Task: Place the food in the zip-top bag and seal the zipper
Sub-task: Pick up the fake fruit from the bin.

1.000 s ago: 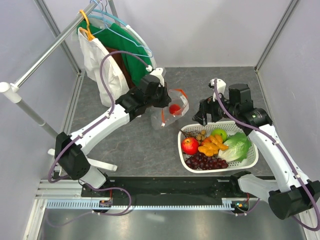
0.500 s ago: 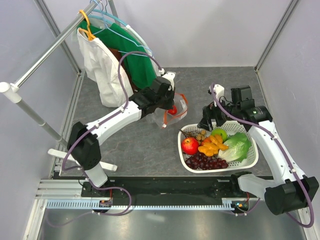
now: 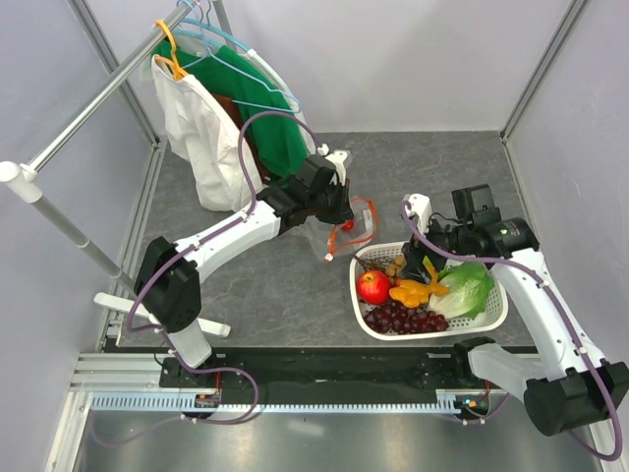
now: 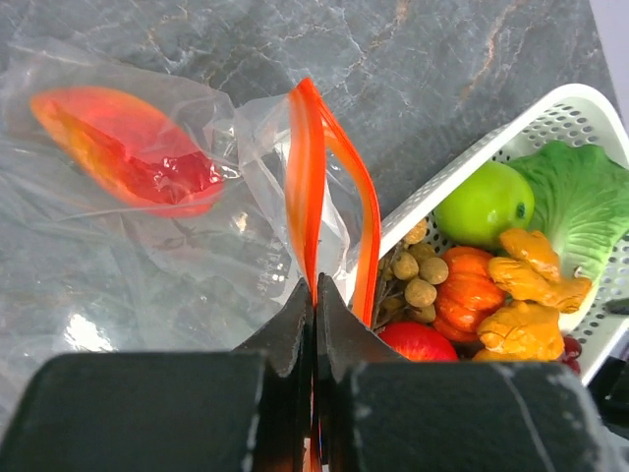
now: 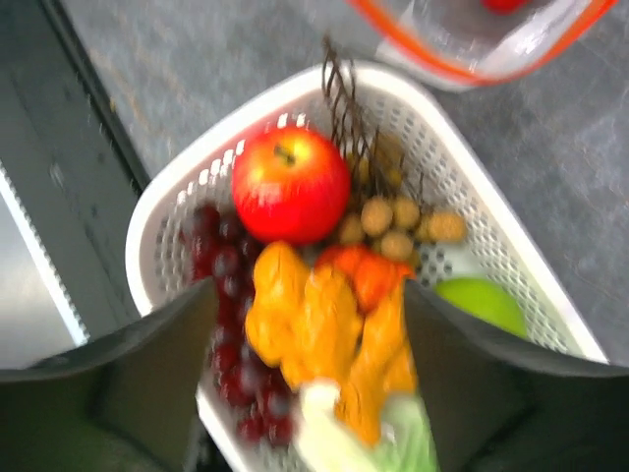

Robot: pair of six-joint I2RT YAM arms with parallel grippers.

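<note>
The clear zip-top bag (image 3: 339,231) lies on the grey table, left of the white basket (image 3: 432,334). My left gripper (image 4: 314,290) is shut on the orange-red zipper (image 4: 307,177) at the bag's open mouth. The red-yellow mango (image 4: 128,147) is inside the bag. The basket holds a red apple (image 5: 290,184), green apple (image 4: 484,204), grapes (image 5: 226,295), nuts (image 5: 393,216), lettuce (image 4: 580,197) and orange pieces (image 5: 324,324). My right gripper (image 5: 310,334) is open just above the orange pieces, one finger on each side. No fish shows.
A clothes rail (image 3: 88,108) with hangers, a white cloth bag (image 3: 197,128) and a green garment stands at the back left. Grey walls close in the table on three sides. The arm bases sit on a black rail (image 3: 324,369) at the near edge.
My left gripper has drawn the bag's mouth to the right, up to the basket. My right gripper has dropped from behind the basket to just over the orange pieces.
</note>
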